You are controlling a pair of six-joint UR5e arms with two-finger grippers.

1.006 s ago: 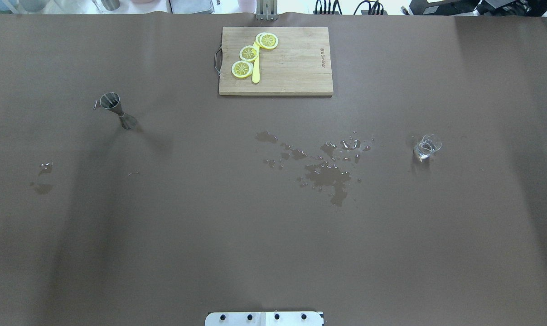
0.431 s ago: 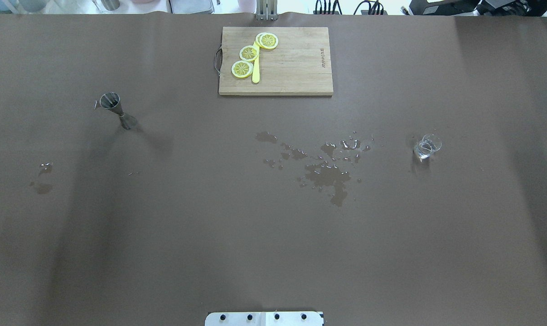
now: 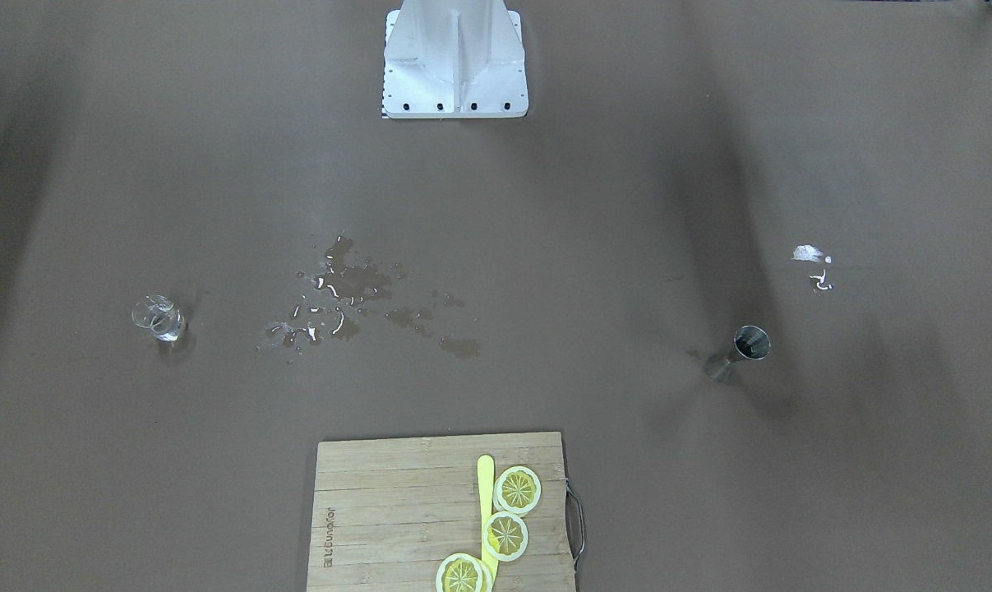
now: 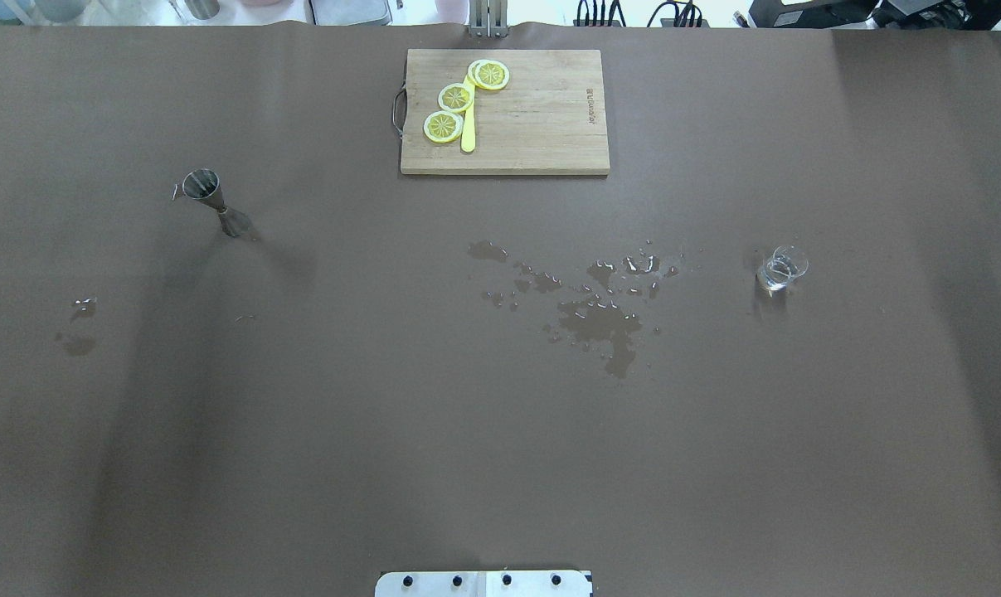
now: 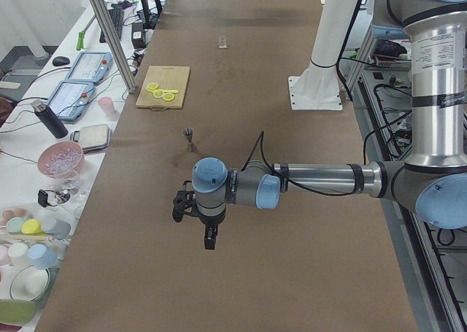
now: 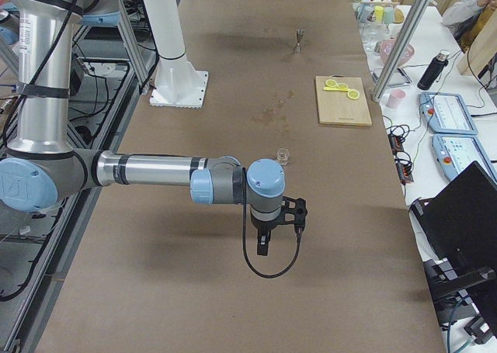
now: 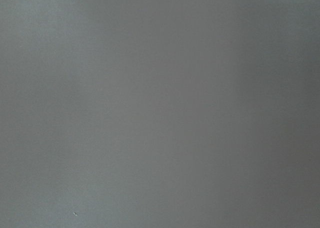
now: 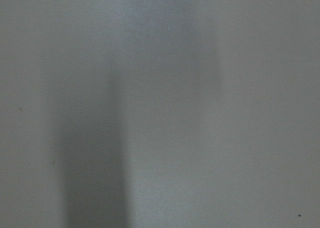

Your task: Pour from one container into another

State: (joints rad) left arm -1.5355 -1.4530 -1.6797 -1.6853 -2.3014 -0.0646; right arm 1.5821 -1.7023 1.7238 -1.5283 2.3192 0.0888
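Observation:
The clear glass cup [image 4: 780, 269] stands upright on the brown table's right side, seen at the left in the front-facing view [image 3: 159, 318]. Far to the left stands the steel jigger [image 4: 216, 203], upright with its dark mouth up [image 3: 738, 352]. Neither gripper appears in the overhead or front-facing views. In the exterior left view my left gripper [image 5: 209, 241] hangs over bare table, well short of the jigger [image 5: 188, 136]. The exterior right view shows my right gripper [image 6: 264, 247] over bare table, short of the cup [image 6: 283, 156]. I cannot tell whether either is open or shut. Both wrist views show only blurred table.
A wooden cutting board [image 4: 541, 124] with lemon slices [image 4: 455, 98] and a yellow knife [image 4: 468, 133] lies at the far middle. Spilled water [image 4: 600, 319] spreads across the table's centre. A smaller wet patch [image 4: 81, 311] lies far left. The robot base [image 4: 483, 583] sits at the near edge.

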